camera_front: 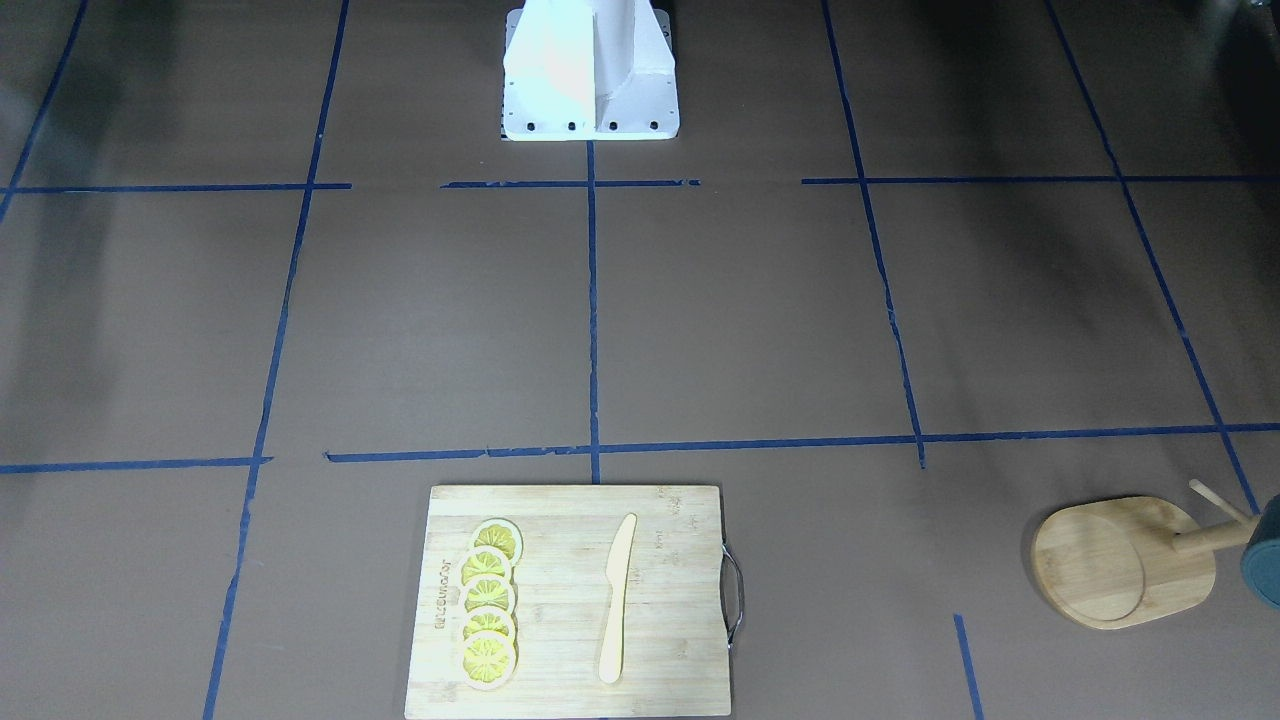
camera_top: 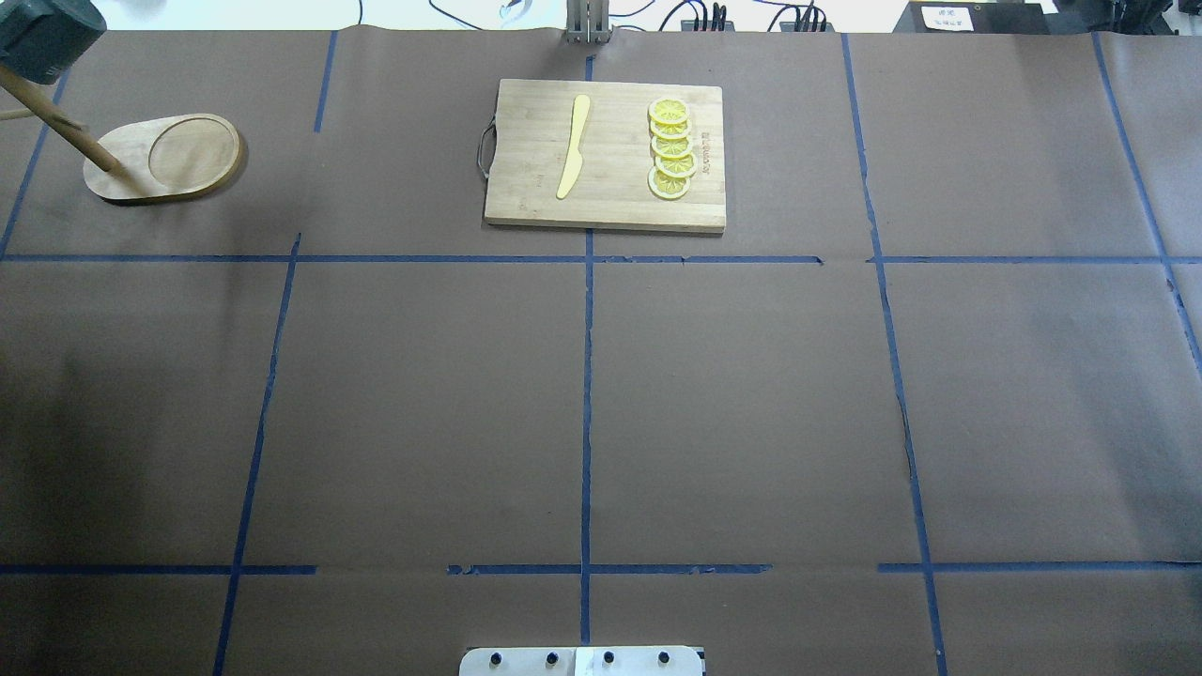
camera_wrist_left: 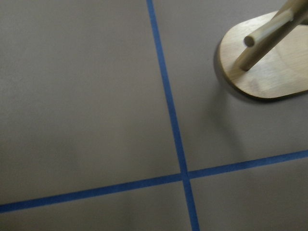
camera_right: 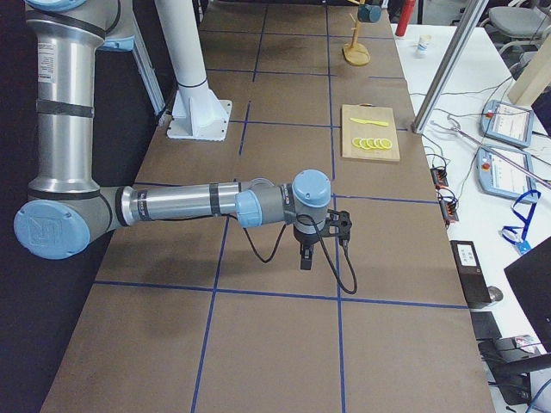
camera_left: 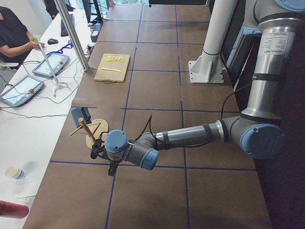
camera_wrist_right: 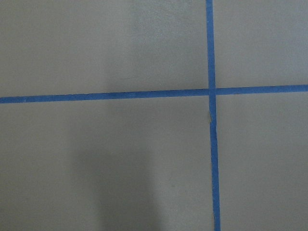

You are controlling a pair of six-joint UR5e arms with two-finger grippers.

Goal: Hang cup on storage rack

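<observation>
Paper in dull brown, crossed by a grid of blue tape, covers the table (camera_top: 751,394). The left arm (camera_left: 190,136) reaches low over it, and the right arm (camera_right: 181,205) does likewise at the other end. A bamboo cutting board (camera_top: 610,202) with a metal handle lies at the middle of the far edge. The storage rack (camera_top: 169,155) stands at the far corner on the robot's left, its post leaning up from an oval base. The cup (camera_top: 42,38) is off the table, up at the top of the rack against a peg arm; how it catches there cannot be made out. The left gripper (camera_left: 112,171) points down near the rack's base, clear of it and of the cup, and whether its jaws are apart or closed cannot be told. The right gripper (camera_right: 304,261) hangs over bare paper well away, its opening equally unreadable. A pale wooden knife (camera_top: 574,145) and a row of lemon slices (camera_top: 670,150) rest on the board.
</observation>
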